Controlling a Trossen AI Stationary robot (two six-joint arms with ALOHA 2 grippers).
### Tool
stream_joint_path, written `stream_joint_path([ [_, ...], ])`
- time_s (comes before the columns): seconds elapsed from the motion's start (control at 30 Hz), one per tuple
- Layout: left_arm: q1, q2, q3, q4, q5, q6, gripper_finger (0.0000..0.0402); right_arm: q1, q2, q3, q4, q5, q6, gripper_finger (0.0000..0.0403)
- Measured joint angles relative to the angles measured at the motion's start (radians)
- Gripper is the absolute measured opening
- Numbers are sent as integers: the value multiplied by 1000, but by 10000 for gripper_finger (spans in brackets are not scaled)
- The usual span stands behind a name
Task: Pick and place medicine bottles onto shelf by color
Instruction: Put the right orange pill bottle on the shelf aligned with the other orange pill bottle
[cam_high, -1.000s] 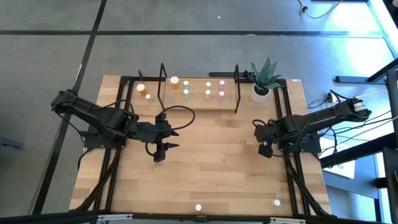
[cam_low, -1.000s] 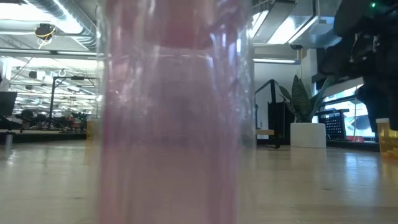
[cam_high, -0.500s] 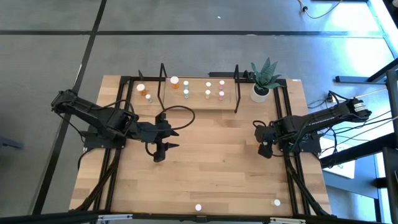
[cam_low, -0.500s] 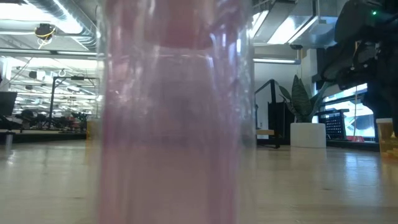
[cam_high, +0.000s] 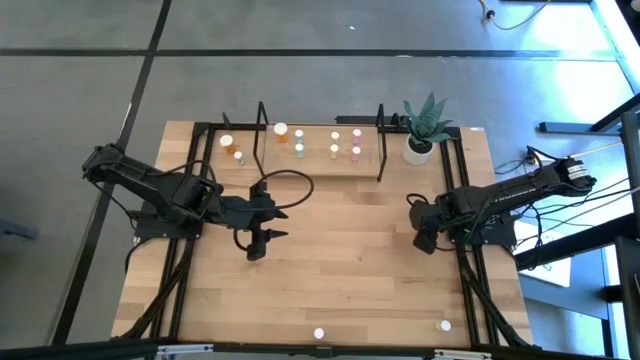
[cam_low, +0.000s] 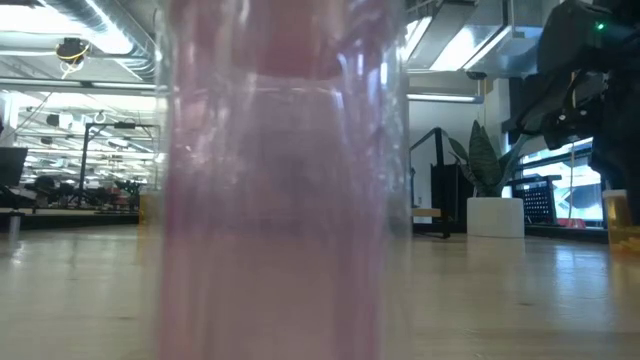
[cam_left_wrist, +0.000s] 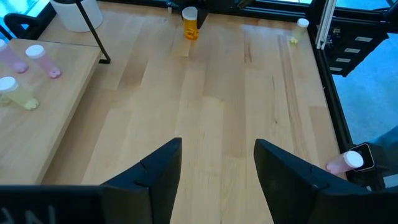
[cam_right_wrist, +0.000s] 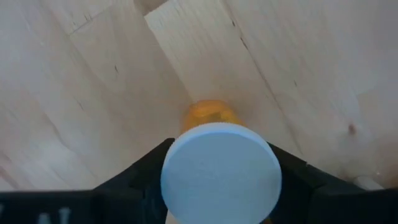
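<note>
My right gripper (cam_high: 425, 240) is shut on an orange medicine bottle with a white cap (cam_right_wrist: 221, 171) at the table's right side; the bottle also shows in the left wrist view (cam_left_wrist: 189, 26) and the low view (cam_low: 622, 215). My left gripper (cam_high: 256, 241) is open and empty over the table's middle left (cam_left_wrist: 217, 168). The shelf (cam_high: 318, 160) stands at the far edge, with several orange, green and pink bottles upright on its board (cam_left_wrist: 50, 99). A pink bottle (cam_high: 319, 334) stands at the near edge and fills the low view (cam_low: 280, 200). My right gripper has the orange bottle pinched between its two fingers, one on each side just under the white cap's rim (cam_right_wrist: 168, 155). The fingers come from above, pointing down. The bottle stands upright; whether its base is on the table or just clear, I cannot tell.
A white pot with a green plant (cam_high: 419, 148) stands at the far right beside the shelf. A whitish bottle (cam_high: 445, 325) stands near the near right corner. Two more bottles (cam_high: 232, 148) stand left of the shelf's upright loop. Black frame rails (cam_high: 470, 280) run along both table sides.
My right gripper has closed on the orange bottle between its fingers. My left arm has kept still.
</note>
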Motion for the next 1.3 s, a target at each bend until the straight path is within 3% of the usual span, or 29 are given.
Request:
stream_joint_path([
  [0.3,0,0,0,0,0,0,194,0,10,111,-1,12,37,204],
  [0.47,0,0,0,0,0,0,194,-6,87,237,-10,15,-12,198],
  [1.07,0,0,0,0,0,0,194,-15,689,862,-23,40,-518,202],
  [1.3,0,0,0,0,0,0,194,-43,859,1008,-22,-1,-683,202],
])
